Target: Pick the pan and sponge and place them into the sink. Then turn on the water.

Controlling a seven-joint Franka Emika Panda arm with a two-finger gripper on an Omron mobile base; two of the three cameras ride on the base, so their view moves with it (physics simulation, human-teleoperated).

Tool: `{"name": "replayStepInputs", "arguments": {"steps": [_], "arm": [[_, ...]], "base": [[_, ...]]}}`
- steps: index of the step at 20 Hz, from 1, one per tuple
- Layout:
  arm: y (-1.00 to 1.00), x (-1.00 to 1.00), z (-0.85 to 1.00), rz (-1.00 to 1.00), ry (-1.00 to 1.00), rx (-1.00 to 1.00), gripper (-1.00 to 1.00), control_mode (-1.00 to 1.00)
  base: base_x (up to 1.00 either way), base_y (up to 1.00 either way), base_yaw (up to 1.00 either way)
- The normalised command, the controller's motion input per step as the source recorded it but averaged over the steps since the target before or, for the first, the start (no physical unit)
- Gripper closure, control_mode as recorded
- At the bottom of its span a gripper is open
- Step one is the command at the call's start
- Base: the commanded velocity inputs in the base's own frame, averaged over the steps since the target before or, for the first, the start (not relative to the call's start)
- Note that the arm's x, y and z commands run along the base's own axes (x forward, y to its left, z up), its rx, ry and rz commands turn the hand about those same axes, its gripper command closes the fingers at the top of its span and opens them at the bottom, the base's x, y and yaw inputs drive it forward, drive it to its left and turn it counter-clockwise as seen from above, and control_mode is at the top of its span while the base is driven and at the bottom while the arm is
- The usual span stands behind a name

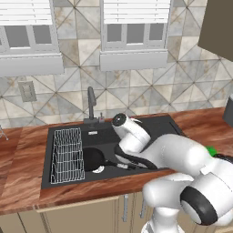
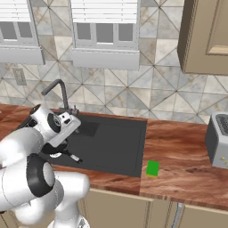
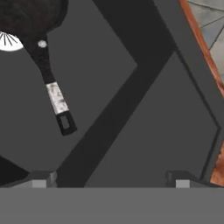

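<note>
The black pan (image 1: 92, 158) lies in the sink (image 1: 150, 127) over the drain, beside the white wire rack (image 1: 67, 154). Its thin handle (image 3: 55, 97), light-banded, points toward the basin's right wall. My gripper (image 3: 110, 179) hangs open well above the basin floor, to the right of the handle's tip and apart from it, with nothing between the fingers. The green sponge (image 2: 152, 168) rests flat on the wooden counter just right of the sink's drainboard wing. The dark faucet (image 1: 91, 103) stands at the back rim, and water is out of view.
A toaster (image 2: 218, 140) stands at the far right of the counter (image 2: 187, 156). A wall cabinet (image 2: 207, 35) hangs above it. My own white arm arches over the sink's front edge.
</note>
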Motion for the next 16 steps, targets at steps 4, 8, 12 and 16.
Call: {"name": "replayStepInputs", "arguments": {"steps": [4, 8, 12, 16], "arm": [[-0.35, -0.08, 0.56, -0.13, -0.04, 0.12, -1.0, -1.0], [-0.34, -0.08, 0.4, -0.2, -0.03, 0.07, -1.0, -1.0], [-0.3, -0.23, 0.25, -0.23, -0.02, 0.06, -1.0, -1.0], [-0.35, -0.31, 0.3, -0.25, -0.01, 0.07, -1.0, -1.0]], "base": [[0.0, 0.0, 0.0], [0.0, 0.0, 0.0], [0.0, 0.0, 0.0], [0.0, 0.0, 0.0]]}}
